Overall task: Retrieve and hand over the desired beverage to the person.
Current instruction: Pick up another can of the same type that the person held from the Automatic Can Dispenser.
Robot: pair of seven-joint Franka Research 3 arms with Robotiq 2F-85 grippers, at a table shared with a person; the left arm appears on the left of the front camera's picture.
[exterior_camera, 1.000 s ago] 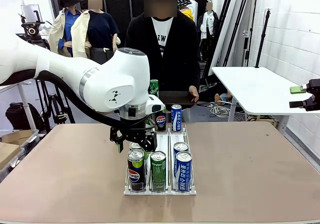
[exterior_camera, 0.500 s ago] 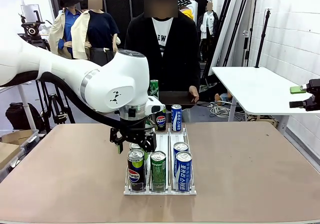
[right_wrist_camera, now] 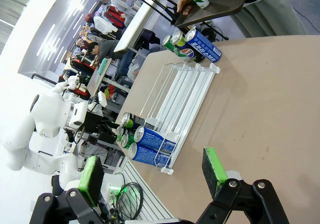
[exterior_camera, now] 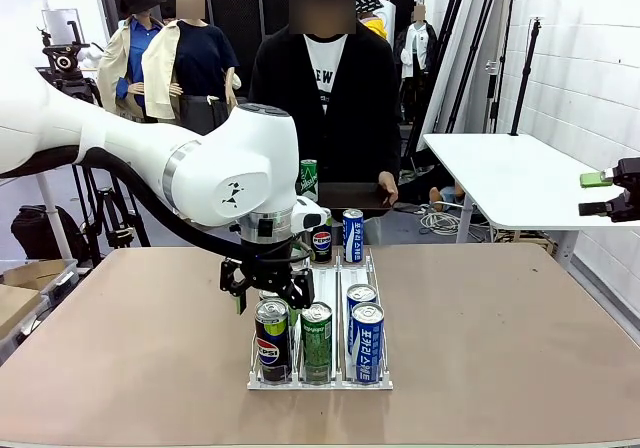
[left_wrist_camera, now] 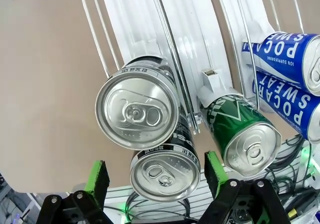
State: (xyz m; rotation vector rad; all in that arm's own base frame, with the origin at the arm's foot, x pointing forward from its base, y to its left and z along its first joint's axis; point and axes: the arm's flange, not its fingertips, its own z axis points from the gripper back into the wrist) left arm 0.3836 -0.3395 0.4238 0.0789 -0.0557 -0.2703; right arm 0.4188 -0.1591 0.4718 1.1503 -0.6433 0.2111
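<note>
Left gripper hangs low over the near end of the left lane of the white wire can rack, jaws released and holding nothing. In the left wrist view its green pads stand clear on either side of a can top. That lane holds two Pepsi cans, one behind the other; which of them lies directly under the gripper cannot be told. Just right of them, a green can stands in the middle lane, and two blue Pocari Sweat cans stand in file in the right lane.

The rack lies lengthwise, near to far, on the brown table. At its far end stand a far Pepsi can and a far Pocari Sweat can, side by side. Right gripper is held well to the right, beyond the table's edge, with its fingers spread wide and nothing between them.

Past the table's far edge stands the person, holding a dark tray with one hand at its right edge. A tray can, green, stands on the tray's left part.
</note>
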